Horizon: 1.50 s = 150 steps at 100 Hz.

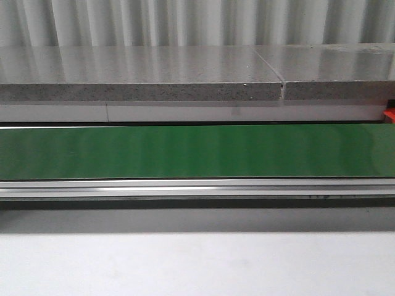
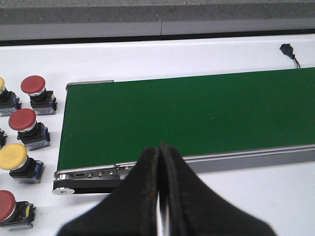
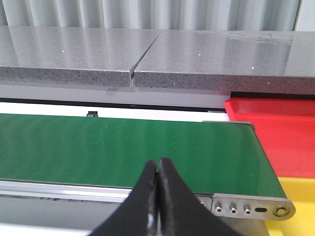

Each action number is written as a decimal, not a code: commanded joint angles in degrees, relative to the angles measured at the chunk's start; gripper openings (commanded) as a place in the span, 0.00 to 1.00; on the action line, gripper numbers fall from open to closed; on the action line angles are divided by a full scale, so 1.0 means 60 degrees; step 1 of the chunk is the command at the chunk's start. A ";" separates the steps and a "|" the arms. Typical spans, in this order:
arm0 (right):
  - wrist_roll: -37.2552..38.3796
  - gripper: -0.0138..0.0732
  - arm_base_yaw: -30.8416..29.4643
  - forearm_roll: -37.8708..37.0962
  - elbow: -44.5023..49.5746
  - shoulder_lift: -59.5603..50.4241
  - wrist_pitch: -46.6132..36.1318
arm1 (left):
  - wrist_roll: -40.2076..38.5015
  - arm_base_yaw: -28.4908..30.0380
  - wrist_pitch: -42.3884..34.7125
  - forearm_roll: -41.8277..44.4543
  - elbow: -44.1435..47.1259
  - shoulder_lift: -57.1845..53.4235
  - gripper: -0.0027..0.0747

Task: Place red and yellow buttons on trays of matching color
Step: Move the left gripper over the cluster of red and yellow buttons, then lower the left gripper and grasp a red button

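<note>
Four buttons are what you can see whole or nearly whole in the left wrist view, all standing on the white table just off the end of the green conveyor belt (image 2: 197, 115): a red button (image 2: 33, 85) farthest along, a second red button (image 2: 22, 120) nearer, a yellow button (image 2: 13, 156) nearer again, and a third red button (image 2: 7, 205) closest; each is a domed cap on a black base. Your left gripper (image 2: 160, 196) is clenched, holding nothing, over the belt's near rail. Your right gripper (image 3: 157, 196) is likewise pressed closed and empty. Beyond the belt's other end sit the red tray (image 3: 280, 132) and yellow tray (image 3: 300, 196), touching.
</note>
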 commanded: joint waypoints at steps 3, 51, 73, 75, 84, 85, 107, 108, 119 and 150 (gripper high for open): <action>-0.0021 0.08 -0.0017 -0.0015 -0.0138 -0.0054 -0.0731 | -0.0040 -0.0085 -0.0599 -0.0190 -0.0273 0.0254 0.01; -0.0021 0.08 -0.0017 -0.0015 -0.0138 -0.0054 -0.0731 | -0.1637 -0.0085 -0.0626 -0.0691 0.0535 0.0329 0.92; -0.0021 0.08 -0.0017 -0.0015 -0.0138 -0.0054 -0.0731 | -0.3684 0.0338 -0.0626 0.0917 0.0535 0.0329 0.88; -0.0021 0.08 -0.0017 -0.0015 -0.0138 -0.0054 -0.0731 | -0.3880 0.0431 -0.0626 0.1070 0.0535 0.0329 0.88; -0.0021 0.08 -0.0017 -0.0015 -0.0138 -0.0054 -0.0731 | -0.4494 0.0933 -0.0626 0.1542 0.0535 0.0385 0.88; -0.0021 0.08 -0.0017 -0.0015 -0.0138 -0.0054 -0.0731 | -0.4512 0.0978 -0.0626 0.1571 0.0535 0.0405 0.88; -0.0021 0.08 -0.0017 -0.0015 -0.0138 -0.0054 -0.0731 | -0.4496 0.2313 -0.0355 0.1317 0.0535 0.1446 0.88; -0.0021 0.08 -0.0017 -0.0015 -0.0138 -0.0054 -0.0731 | -0.4479 0.2389 -0.0355 0.1317 0.0535 0.1490 0.88; -0.0021 0.08 -0.0017 -0.0015 -0.0138 -0.0054 -0.0731 | -0.4458 0.2930 -0.0588 0.1317 0.0535 0.2132 0.88; -0.0021 0.08 -0.0017 -0.0015 -0.0138 -0.0054 -0.0731 | -0.4385 0.4050 -0.1289 0.1353 0.0535 0.3741 0.88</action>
